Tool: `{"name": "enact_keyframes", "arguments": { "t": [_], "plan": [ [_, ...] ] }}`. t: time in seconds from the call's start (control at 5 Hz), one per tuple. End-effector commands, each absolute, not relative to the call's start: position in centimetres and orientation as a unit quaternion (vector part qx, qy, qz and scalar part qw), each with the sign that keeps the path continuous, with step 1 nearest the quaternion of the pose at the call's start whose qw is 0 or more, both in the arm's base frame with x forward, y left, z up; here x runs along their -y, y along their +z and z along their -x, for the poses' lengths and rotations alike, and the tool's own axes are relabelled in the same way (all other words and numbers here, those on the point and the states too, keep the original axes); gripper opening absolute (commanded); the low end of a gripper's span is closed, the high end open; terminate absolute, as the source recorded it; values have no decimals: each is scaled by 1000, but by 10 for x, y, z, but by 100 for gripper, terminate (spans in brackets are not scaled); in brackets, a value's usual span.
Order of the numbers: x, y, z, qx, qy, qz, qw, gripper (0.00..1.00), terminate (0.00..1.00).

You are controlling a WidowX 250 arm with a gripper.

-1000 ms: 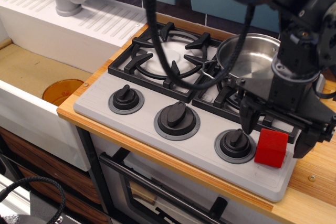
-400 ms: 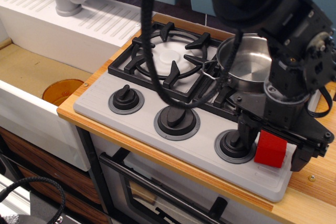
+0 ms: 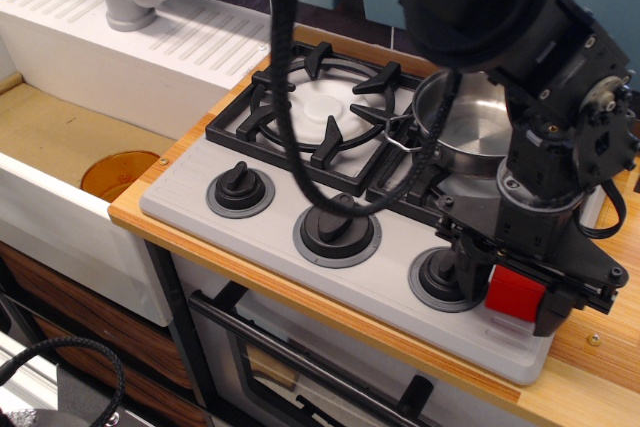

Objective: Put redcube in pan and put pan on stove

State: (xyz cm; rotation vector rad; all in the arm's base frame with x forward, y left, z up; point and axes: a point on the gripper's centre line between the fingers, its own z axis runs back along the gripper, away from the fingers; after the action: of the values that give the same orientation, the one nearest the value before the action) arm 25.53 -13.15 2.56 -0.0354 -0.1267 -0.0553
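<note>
On stove (image 3: 250, 232) front right: fingers (image 3: 470, 269) straddle redcube (image 3: 515, 293), grip unclear.

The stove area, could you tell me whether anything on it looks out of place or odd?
Only the red cube stands out: it sits on the stove's grey front panel beside the right knob, not in the pan on the right burner. The hand straddles it. Nothing looks spilled or damaged.

End effector (image 3: 508, 294) lower, fingers now apparently closed around redcube (image 3: 516, 293).
</note>
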Motion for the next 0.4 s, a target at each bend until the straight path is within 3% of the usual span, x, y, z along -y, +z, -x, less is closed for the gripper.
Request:
{"name": "enact_keyframes", "arguments": {
  "t": [0.0,0.2],
  "plan": [
    [132,51,-268,70,-31,22,997,0,0],
    [132,60,-271,64,-33,16,997,0,0]
  ]
}}
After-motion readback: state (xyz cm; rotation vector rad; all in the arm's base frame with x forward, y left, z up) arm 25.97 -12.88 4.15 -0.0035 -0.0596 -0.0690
